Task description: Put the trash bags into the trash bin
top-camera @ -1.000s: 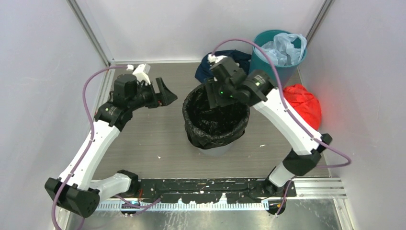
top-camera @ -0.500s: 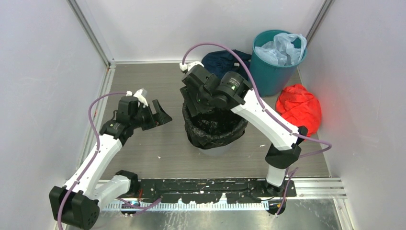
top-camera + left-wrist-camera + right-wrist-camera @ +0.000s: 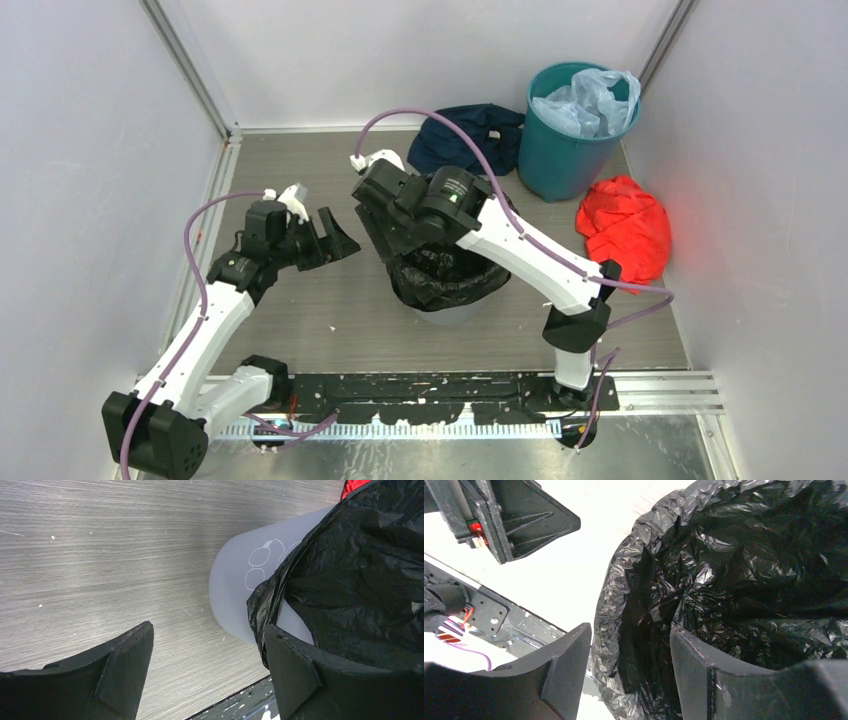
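No legible text; faint line drawing on grey bin, possibly logo.

Teal bin in the far right corner, with a pale blue plastic bag stuffed in and spilling over the rim. Red cloth bundle lies just in front of it by the right wall; dark navy cloth is crumpled just left of the bin. Grey wood-grain table top has white flecks toward the near edge.
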